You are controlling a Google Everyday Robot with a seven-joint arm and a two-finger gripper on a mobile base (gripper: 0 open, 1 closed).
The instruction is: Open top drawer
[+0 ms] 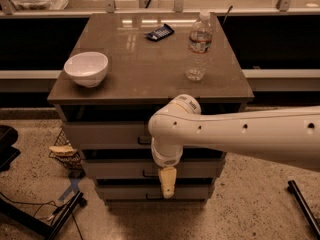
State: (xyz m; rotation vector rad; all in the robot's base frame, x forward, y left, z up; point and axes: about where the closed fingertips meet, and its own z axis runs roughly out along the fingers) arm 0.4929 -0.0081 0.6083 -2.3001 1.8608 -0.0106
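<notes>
The top drawer (102,134) is the uppermost pale grey front under the brown tabletop (145,59), and it sits pushed in. Its small dark bar handle (143,141) shows only at its left end; the rest is hidden behind my white arm (235,134). My gripper (167,182) hangs pointing down in front of the cabinet, below the top drawer's handle and level with the middle drawer (115,170) and the lower drawer (125,191). It holds nothing that I can see.
On the tabletop stand a white bowl (86,68) at the left, a plastic water bottle (198,46) at the right and a dark snack packet (159,32) at the back. A small wire basket (64,151) and black stand legs (55,216) are on the floor at the left.
</notes>
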